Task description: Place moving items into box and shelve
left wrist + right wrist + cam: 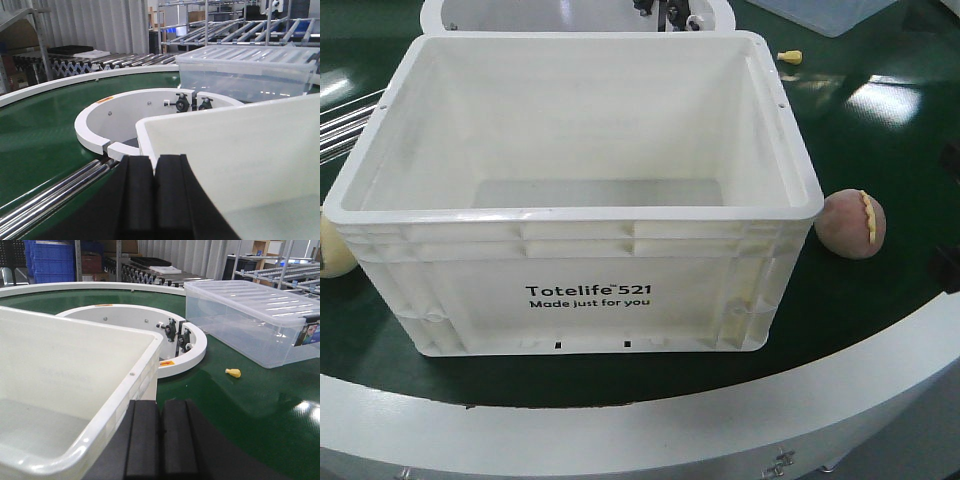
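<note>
The box (585, 215), a large white crate printed "Totelife 521", stands empty on the green conveyor belt. A moving item, a brownish-pink lump with a pale yellow strip (853, 224), lies on the belt against the crate's right front corner. The front view shows only part of my right gripper, at its right edge. In the left wrist view my left gripper (154, 161) is shut and holds nothing, just short of the crate's left rim (150, 123). The right wrist view has my right gripper (160, 406) shut and holding nothing, beside the crate's right rim (127, 387).
A pale yellowish round lump (332, 250) peeks out at the crate's left front. A small yellow piece (233, 372) lies near a clear lidded bin (250, 320). The white centre ring (195, 347) is behind the crate, and steel rollers (50, 192) run on the left.
</note>
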Controlling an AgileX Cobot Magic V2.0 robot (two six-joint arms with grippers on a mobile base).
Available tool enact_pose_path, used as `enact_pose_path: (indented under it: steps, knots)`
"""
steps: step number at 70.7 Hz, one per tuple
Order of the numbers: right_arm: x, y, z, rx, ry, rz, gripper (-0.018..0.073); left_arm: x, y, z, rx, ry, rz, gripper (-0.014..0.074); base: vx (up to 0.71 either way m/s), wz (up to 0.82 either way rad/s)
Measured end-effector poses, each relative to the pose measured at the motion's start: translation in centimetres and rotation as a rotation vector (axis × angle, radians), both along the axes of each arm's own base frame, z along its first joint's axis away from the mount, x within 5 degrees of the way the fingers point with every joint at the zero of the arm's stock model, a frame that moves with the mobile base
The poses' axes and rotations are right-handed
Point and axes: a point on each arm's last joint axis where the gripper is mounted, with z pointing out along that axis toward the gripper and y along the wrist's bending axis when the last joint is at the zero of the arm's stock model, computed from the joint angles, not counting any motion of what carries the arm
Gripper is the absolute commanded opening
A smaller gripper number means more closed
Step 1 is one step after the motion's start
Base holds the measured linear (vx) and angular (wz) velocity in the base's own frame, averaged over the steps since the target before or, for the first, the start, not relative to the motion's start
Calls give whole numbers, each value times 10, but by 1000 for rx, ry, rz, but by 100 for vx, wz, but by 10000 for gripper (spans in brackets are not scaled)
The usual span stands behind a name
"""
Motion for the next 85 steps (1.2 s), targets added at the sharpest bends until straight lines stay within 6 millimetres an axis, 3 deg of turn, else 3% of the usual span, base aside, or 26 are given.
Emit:
enact_pose_path:
  steps: [25, 33, 44, 60, 66, 74, 85]
  knots:
    - [5, 1, 4, 10, -45, -6, -10, 2, 0, 0, -15, 2, 2, -15, 0, 0]
    - [5, 1, 4, 12, -52, -7, 33, 2, 0, 0, -15, 2, 2, 25, 0, 0]
    - [5, 1, 4, 13, -53, -7, 195, 2, 0, 0, -15, 2, 2, 148, 0, 0]
    - [5, 1, 6, 16, -65, -8, 610, 2, 0, 0, -15, 2, 2, 433, 0, 0]
    - [5, 0, 6, 18, -74, -9, 708, 2, 0, 0, -15, 2, 2, 514, 0, 0]
    - [5, 0, 7, 21, -85, -10, 721, 2, 0, 0, -15, -3, 3, 561, 0, 0]
    - [5, 0, 7, 31, -83, -11, 699, 2, 0, 0, -15, 2, 2, 559, 0, 0]
